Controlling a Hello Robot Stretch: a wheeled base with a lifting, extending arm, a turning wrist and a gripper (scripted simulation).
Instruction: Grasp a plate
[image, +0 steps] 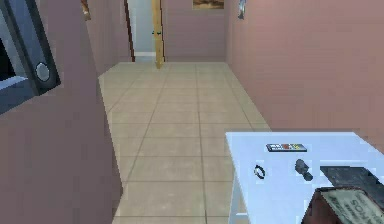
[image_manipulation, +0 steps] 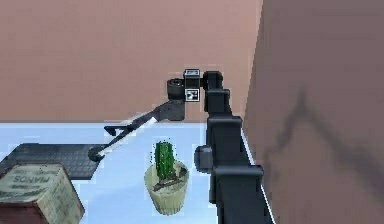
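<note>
Reaching over the table (image_manipulation: 112, 182), jaws (spread or not: cannot tell) — a dark flat thing (image_manipulation: 45, 158) lies nearby.

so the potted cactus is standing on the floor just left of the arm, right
Not quite. The potted cactus stands on the white table, not on the floor. The arm side view shows it there, just left of the arm.
</note>
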